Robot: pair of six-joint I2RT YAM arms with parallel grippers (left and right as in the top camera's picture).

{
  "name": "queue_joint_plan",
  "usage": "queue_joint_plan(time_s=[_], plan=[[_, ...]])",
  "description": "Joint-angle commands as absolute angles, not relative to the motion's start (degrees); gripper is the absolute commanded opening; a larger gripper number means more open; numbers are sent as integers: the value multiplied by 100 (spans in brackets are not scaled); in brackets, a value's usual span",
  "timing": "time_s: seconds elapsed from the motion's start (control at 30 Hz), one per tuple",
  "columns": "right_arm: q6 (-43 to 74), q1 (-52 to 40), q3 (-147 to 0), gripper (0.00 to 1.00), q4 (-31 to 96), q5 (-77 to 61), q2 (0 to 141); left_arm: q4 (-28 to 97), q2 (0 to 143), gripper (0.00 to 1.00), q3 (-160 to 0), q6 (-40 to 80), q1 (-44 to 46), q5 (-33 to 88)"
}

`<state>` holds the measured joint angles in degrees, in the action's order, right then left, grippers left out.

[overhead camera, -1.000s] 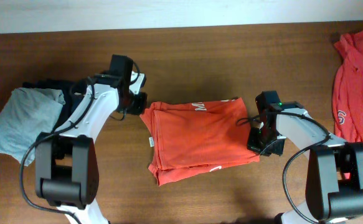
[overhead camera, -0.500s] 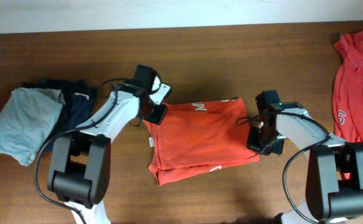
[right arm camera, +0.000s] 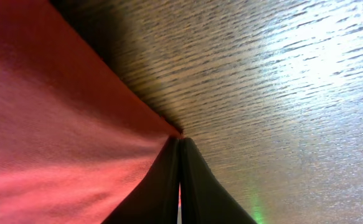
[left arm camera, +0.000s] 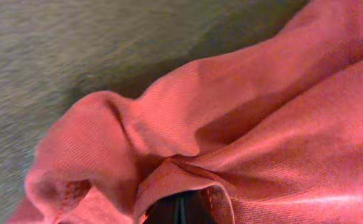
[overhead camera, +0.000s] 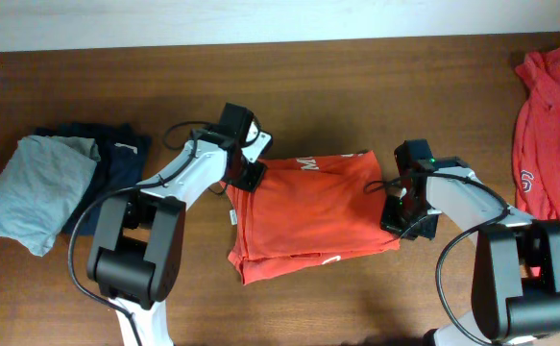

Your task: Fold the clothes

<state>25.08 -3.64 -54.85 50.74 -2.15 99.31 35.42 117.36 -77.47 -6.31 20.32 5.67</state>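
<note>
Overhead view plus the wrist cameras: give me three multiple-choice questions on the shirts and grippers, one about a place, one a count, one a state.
1. Where does the unfolded shirt lie?
A. at the far right end of the table
B. between the arms
C. under the left arm

2. How many orange-red shirts show in the overhead view?
A. one
B. two
C. three

3. The right gripper is:
A. wide open
B. shut in mid-air
C. shut on the edge of the folded shirt

Answers:
1 A, it lies crumpled by the right edge.
2 B, the folded shirt plus the unfolded one.
3 C, its wrist view shows it pinched shut with red cloth at its tip.
</note>
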Motion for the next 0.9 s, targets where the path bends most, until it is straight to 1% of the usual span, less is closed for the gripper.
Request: queue_joint_plan(time_s=[0.0, 0.1, 0.17, 0.23, 0.33, 0.43, 0.53, 0.63, 0.73, 0.87], plan=[[2536, -375, -5470, 4, 5081, -231, 9876, 3675, 12243, 0, -7601, -36, 1688, -902], [2539, -375, -5470, 4, 5098, -231, 9876, 3931, 12210, 0, -7714, 99, 1424, -840], [2539, -375, -5470, 4, 5109, -231, 9876, 4066, 12151, 2, -7846, 134, 1288, -631], [2536, -375, -5470, 4, 5113, -231, 9876, 4230, 12042, 12, -8073, 121, 1181, -189], [2449, -375, -5470, 4, 5037, -370, 9861, 4418, 11841, 19, -8392, -32, 1144, 255], [1354, -375, -5522, 4, 4644, -1221, 9692, 4584, 11640, 26, -8613, -134, 1186, 325], [827, -375, -5695, 5, 4425, -1892, 9397, 4836, 11426, 31, -8816, -130, 1199, 327], [770, -379, -5857, 5, 4296, -2141, 9249, 4965, 11137, 33, -8882, -128, 1199, 510], [766, -381, -5874, 4, 4198, -2259, 9264, 4969, 11061, 33, -8882, -130, 1203, 838], [486, -532, -5874, 5, 4056, -2381, 9273, 4956, 11172, 32, -8788, -272, 1267, 910]])
